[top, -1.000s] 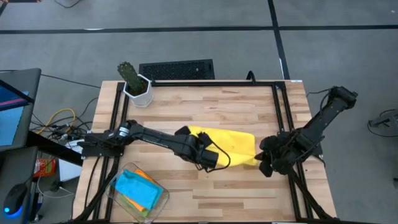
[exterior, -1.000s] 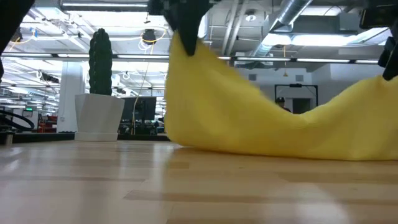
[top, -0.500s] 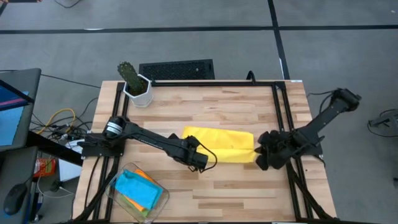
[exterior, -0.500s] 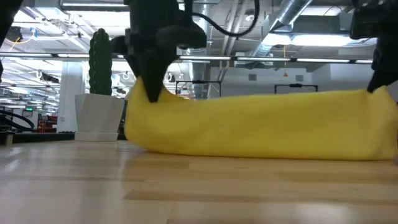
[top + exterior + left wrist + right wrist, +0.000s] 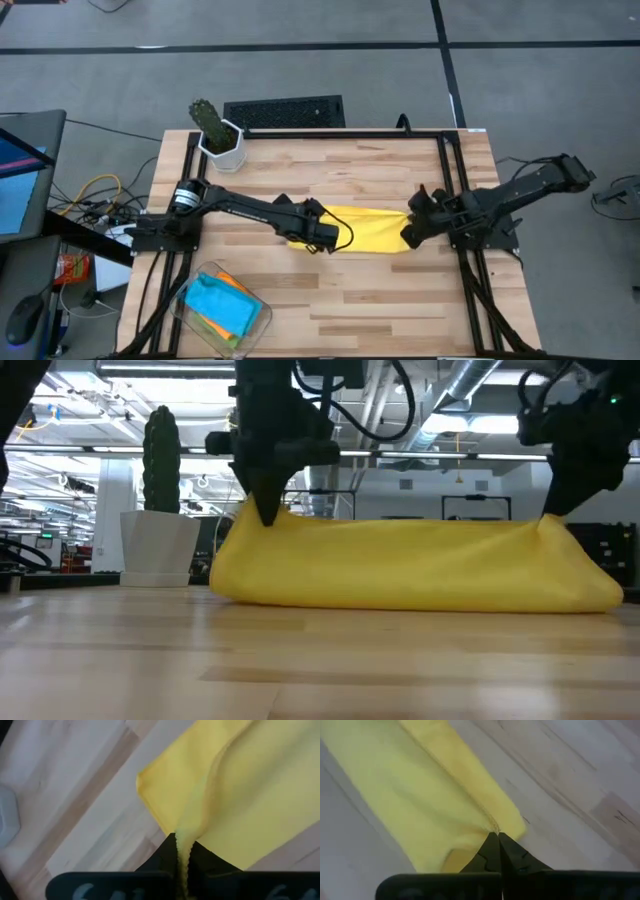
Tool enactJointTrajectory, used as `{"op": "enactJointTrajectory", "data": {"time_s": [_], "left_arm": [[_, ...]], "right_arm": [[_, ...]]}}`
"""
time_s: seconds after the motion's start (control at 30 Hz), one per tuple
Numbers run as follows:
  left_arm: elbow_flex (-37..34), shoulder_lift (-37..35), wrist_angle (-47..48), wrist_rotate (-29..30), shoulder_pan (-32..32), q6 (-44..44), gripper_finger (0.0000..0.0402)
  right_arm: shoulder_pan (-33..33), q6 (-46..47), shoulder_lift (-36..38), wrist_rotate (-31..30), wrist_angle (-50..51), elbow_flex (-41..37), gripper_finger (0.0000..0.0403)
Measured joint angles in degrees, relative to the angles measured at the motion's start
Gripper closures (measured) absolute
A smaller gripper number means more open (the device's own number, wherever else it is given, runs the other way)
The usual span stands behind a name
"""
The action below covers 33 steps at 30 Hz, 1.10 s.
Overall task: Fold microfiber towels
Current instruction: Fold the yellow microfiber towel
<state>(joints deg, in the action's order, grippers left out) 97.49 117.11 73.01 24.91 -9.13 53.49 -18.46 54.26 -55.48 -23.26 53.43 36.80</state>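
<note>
A yellow microfiber towel [image 5: 370, 228] lies as a long band across the middle of the table, its underside on the wood [image 5: 415, 600]. My left gripper [image 5: 322, 240] is shut on its left end and my right gripper [image 5: 408, 236] is shut on its right end. In the low view both held points stand as small peaks above the rest of the towel, under the left gripper [image 5: 268, 515] and the right gripper [image 5: 553, 515]. Folded blue and orange towels [image 5: 220, 305] lie in a clear bin. My left gripper pinches a scalloped edge [image 5: 183, 836] at the towel's left end between its two fingers, slanting down from above. That end is raised a little; the rest of the towel lies slack on the table. How many layers are held I cannot tell. My right gripper pinches the towel's right end at a gathered edge [image 5: 492, 826] between its two fingertips, slanting down from above. The held spot stands slightly raised [image 5: 550, 525], and the cloth beside it rests on the table.
A cactus in a white pot [image 5: 218, 135] stands at the far left corner. The clear bin [image 5: 250, 325] sits at the near left. Black frame rails [image 5: 450, 180] run along the table's sides and far edge. Bare wood lies on the towel's near and far sides.
Both grippers are still shut on the towel, and the right one has gone toward the far edge. The left one has come down from high up. The lifted near edge has come over the rest, and the sagging towel now lies as a low, narrower band.
</note>
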Motion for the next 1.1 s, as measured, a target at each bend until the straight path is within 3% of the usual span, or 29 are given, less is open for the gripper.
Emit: {"op": "enactJointTrajectory", "data": {"time_s": [0.37,0.63,0.97,1.1], "left_arm": [[-6.2,0.1,-10.7,0.5,2.4,-3.7,0.0401],[-6.5,0.1,-13.8,1.5,4.7,-8.4,0.0401],[-6.6,0.1,-17.8,4.0,5.8,-11.2,0.0401],[-6.6,0.1,-20.7,2.8,6.4,-14.2,0.038]], "right_arm": [[6.2,-1.8,0.0,2.8,1.0,-3.8,0.0397],[10.9,-2.1,-0.1,3.7,2.5,-5.9,0.0397],[15.3,-3.7,-0.1,3.7,2.8,-6.2,0.0368],[17.2,-3.3,-0.1,3.7,3.2,-6.2,0.0353]]}}
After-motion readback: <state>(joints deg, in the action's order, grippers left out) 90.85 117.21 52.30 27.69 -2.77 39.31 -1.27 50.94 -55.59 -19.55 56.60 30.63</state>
